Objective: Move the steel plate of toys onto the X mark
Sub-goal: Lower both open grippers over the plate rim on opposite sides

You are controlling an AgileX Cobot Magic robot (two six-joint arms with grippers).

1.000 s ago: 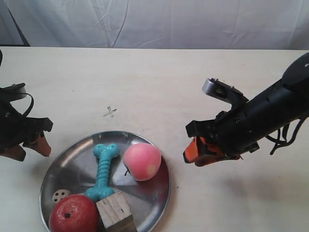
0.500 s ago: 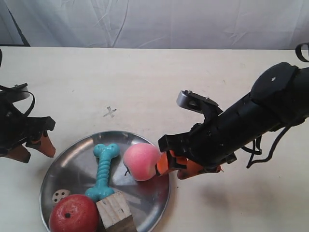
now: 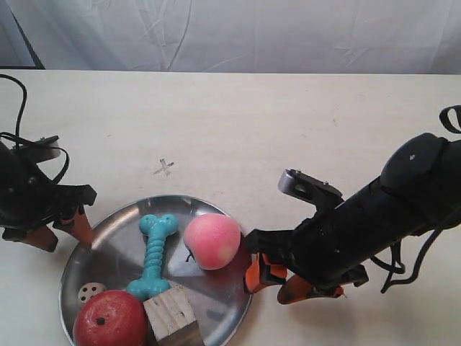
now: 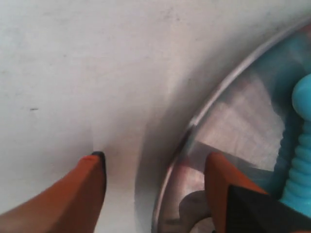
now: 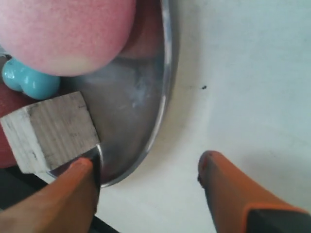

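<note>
Plate [image 3: 115,238] sits on surface near X mark [image 3: 164,168], not on it. Left claw [image 4: 155,158] and right claw [image 5: 148,160] both apart, each straddling the rim. Close both together, lift level; rim contact probably absent.

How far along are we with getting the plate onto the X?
Done: the approach. Both claws are at the steel plate, and the toys are still on it. In hand: the left claw and right claw are open, each straddling the plate's edge, not yet closed. Left: grip, lift and carry it to the X mark, which lies uncovered beside the plate.
</note>
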